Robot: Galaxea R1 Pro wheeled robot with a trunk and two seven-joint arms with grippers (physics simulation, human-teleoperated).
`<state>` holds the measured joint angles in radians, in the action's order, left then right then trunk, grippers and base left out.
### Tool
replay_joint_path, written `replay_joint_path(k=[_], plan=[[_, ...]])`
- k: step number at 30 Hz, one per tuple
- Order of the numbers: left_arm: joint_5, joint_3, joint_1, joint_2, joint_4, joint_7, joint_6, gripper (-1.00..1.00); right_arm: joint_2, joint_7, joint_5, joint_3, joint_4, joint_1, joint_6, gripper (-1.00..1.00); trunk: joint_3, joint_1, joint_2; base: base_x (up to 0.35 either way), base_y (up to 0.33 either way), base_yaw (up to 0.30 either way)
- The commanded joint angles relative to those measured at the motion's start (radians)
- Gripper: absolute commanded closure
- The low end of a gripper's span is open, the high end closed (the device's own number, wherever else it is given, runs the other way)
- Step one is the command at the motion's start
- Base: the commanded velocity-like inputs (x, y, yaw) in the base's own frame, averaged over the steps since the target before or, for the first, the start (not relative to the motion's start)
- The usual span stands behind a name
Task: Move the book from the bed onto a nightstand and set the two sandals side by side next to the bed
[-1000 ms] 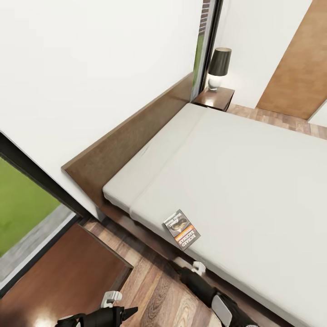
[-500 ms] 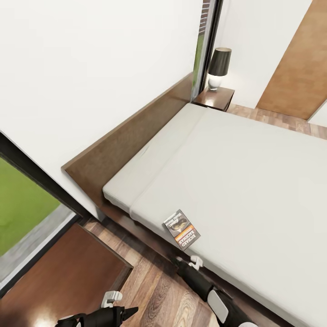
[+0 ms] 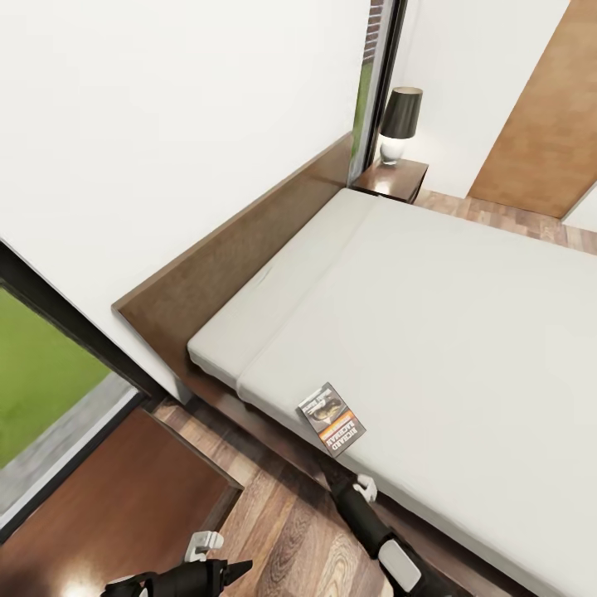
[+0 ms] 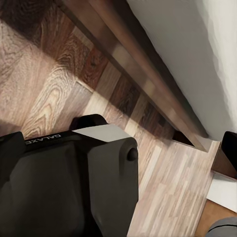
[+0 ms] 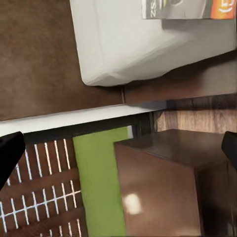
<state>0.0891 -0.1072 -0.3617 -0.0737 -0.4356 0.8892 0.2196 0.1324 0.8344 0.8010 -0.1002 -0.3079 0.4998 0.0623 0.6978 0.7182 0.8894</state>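
Observation:
The book (image 3: 332, 419), dark grey with an orange-and-white title band, lies flat near the close edge of the bed (image 3: 464, 332). My right gripper (image 3: 334, 475) hovers over the floor just short of that edge, a little below the book. In the right wrist view the right gripper (image 5: 118, 150) is open and empty, and the book (image 5: 187, 9) lies on the mattress corner ahead. My left gripper (image 3: 232, 569) hangs low over the floor, open and empty. The far nightstand (image 3: 394, 178) carries a black-shaded lamp (image 3: 400, 120). The sandals are out of view.
A second glossy dark nightstand (image 3: 108, 506) stands close at my left, beside a dark-framed window (image 3: 33, 373). The brown headboard (image 3: 240, 257) runs along the white wall. A tan door (image 3: 547, 108) is at the far right. Wood-plank floor (image 3: 290, 539) lies under both arms.
My right arm has swung slightly beside the bed's edge below the book. The book, the left arm and the view are unchanged.

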Motion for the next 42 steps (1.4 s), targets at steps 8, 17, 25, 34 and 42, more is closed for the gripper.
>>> replay_joint_path(k=[8, 17, 25, 34, 42], plan=[[0.006, -0.002, 0.0, 0.0, 0.0, 0.003, 0.01, -1.0, 0.002, 0.005, 0.038, -0.006, 0.024, 0.0, 0.007, -1.0, 0.001, 0.0, 0.001, 0.0, 0.0, 0.0], [0.006, -0.002, 0.0, 0.0, 0.0, 0.002, 0.01, -1.0, 0.003, 0.005, 0.125, -0.006, 0.026, 0.0, 0.011, -1.0, 0.001, 0.0, 0.001, 0.0, 0.0, 0.0], [0.006, -0.002, 0.0, 0.0, 0.0, 0.002, 0.01, -1.0, 0.002, 0.003, 0.267, -0.006, 0.027, 0.0, 0.019, -1.0, 0.001, 0.0, 0.001, 0.0, 0.0, 0.0], [0.006, -0.002, 0.0, 0.0, 0.0, -0.001, 0.01, -1.0, 0.001, 0.003, 0.276, -0.006, 0.027, 0.001, 0.022, -1.0, 0.001, 0.0, 0.001, 0.0, 0.0, 0.0], [0.007, -0.003, 0.0, 0.0, 0.001, -0.002, 0.01, -1.0, 0.001, 0.003, 0.276, -0.006, 0.027, 0.0, 0.022, -1.0, 0.019, 0.023, 0.043, 0.0, 0.0, 0.0]])
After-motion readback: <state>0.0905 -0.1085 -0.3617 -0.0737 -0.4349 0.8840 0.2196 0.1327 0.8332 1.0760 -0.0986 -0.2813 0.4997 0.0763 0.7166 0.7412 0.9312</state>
